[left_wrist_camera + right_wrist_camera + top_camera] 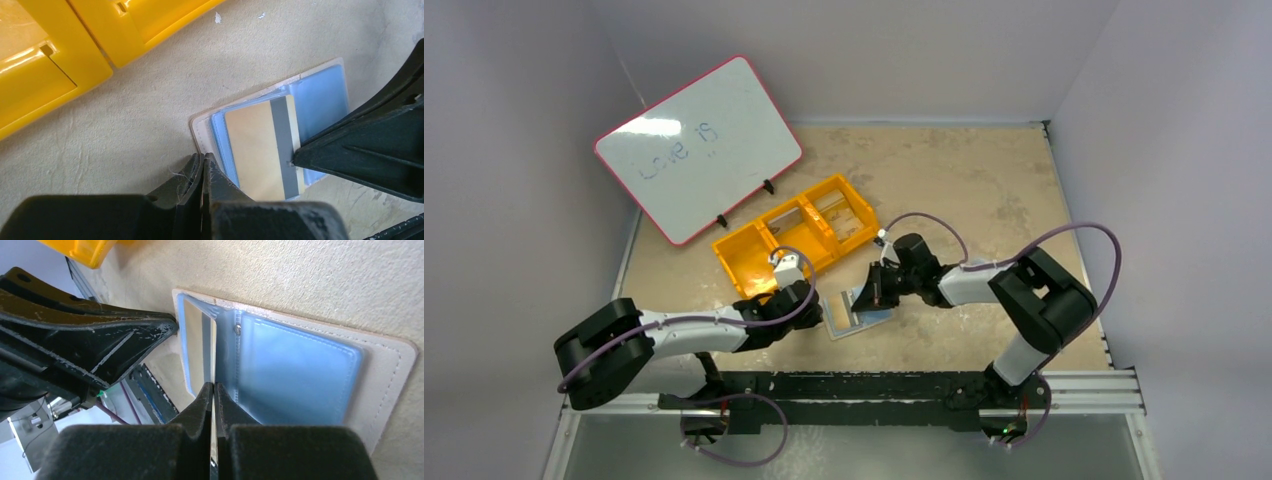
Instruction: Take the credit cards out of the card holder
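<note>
Two grippers meet over the card holder [871, 322], which lies open and flat on the counter [984, 190], a little beyond the arm bases. Its two light-blue inner panels face up, with a tan edge around them.

At the left side of the holder, the left gripper [202, 164] has its jaws pressed fully together and nothing is seen between them. Its tip sits at the tan edge of the holder, close to one corner. I cannot tell if it really touches this edge.

At the right side of the holder, the right gripper [214, 389] also has its jaws completely together. In the left wrist view its tip rests on the credit card [257, 150], at the grey stripe near the card's edge. Whether it pinches the card or only presses on it, the pictures do not show.

The card is tan and lies on the holder's left panel, seen from above. In the right wrist view the blue flap of this panel stands a little raised.

Beyond the holder and to its left is a yellow bin [794, 238] with three compartments, near the holder but not touching it. Farther from the holder in the same direction, a whiteboard [699, 148] with a pink rim stands tilted, with faint writing on it.
</note>
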